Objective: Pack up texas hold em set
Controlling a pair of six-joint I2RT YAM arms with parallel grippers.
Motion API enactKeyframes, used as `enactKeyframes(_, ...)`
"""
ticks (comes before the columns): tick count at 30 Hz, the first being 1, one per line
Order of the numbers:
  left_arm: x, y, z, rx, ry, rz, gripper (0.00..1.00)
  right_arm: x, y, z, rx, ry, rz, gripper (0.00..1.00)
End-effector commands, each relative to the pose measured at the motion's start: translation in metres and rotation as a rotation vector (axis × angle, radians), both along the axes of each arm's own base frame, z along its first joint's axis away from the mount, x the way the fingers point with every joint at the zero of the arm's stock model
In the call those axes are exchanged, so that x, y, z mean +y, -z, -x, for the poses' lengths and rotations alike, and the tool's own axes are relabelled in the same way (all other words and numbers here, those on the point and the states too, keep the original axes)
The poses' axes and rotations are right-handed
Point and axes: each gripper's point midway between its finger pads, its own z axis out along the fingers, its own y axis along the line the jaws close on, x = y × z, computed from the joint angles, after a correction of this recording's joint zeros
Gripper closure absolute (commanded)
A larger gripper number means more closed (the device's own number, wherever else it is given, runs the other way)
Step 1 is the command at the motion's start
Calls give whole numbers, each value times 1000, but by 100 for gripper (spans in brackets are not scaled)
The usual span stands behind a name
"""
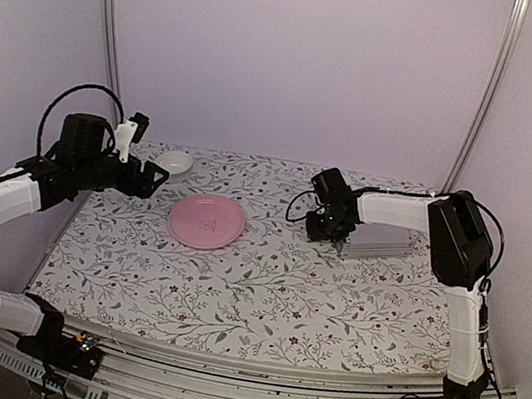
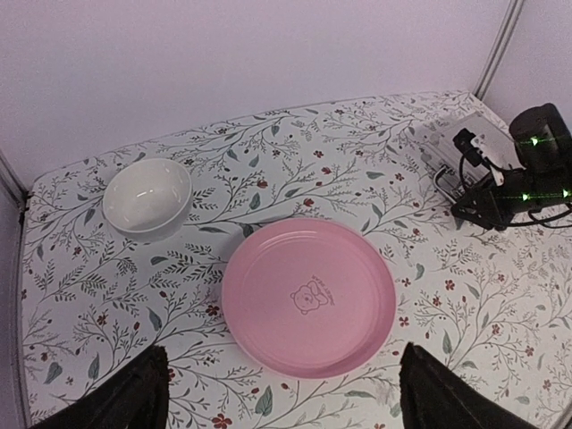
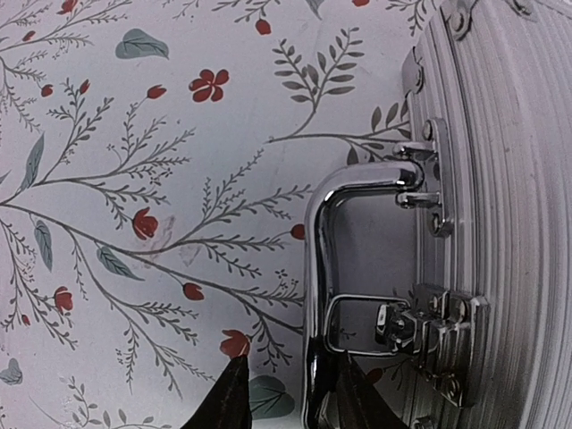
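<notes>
Silver case (image 1: 381, 240) lies shut and flat at the far right of the desk (image 1: 262, 290); its handle (image 3: 313, 268) faces left, the bar running between the narrowed fingers of the right pincer (image 3: 290, 398), one side seemingly not yet touching; left pincer (image 2: 286, 407) gapes wide, well apart, beyond the pink plate (image 2: 308, 299).
</notes>
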Motion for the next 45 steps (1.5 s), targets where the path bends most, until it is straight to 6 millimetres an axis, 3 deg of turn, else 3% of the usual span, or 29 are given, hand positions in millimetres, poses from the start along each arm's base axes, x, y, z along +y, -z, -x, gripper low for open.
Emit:
enactKeyframes(1,-3,-12,-1,-23,14,-3,11,-1,11,1,-12,38,88,67)
enactKeyframes(4,-3,-12,-1,-25,14,-2,11,4,14,3,-4,21,91,67)
enactKeyframes(8,-4,-14,0,-27,21,2,11,23,28,16,79,-51,12,74)
enactKeyframes(11,-4,-14,1,-28,20,4,11,41,34,34,158,-135,-78,80)
enactKeyframes(14,-5,-13,2,-25,28,10,11,59,27,59,222,-250,-190,86)
enactKeyframes(18,-7,-12,2,-20,34,16,11,73,18,109,307,-421,-316,86)
enactKeyframes(22,-9,-10,3,-13,43,19,11,73,20,152,372,-529,-332,86)
enactKeyframes(26,-11,-6,3,-1,50,21,11,74,26,198,430,-617,-283,85)
enactKeyframes(32,-20,0,5,13,73,16,11,69,36,290,551,-752,-187,86)
enactKeyframes(38,-34,2,11,22,108,12,11,67,23,364,620,-846,-169,85)
enactKeyframes(41,-48,1,17,43,136,43,11,69,11,373,604,-854,-183,85)
enactKeyframes(45,-74,2,32,63,193,101,11,76,-18,370,543,-860,-233,86)
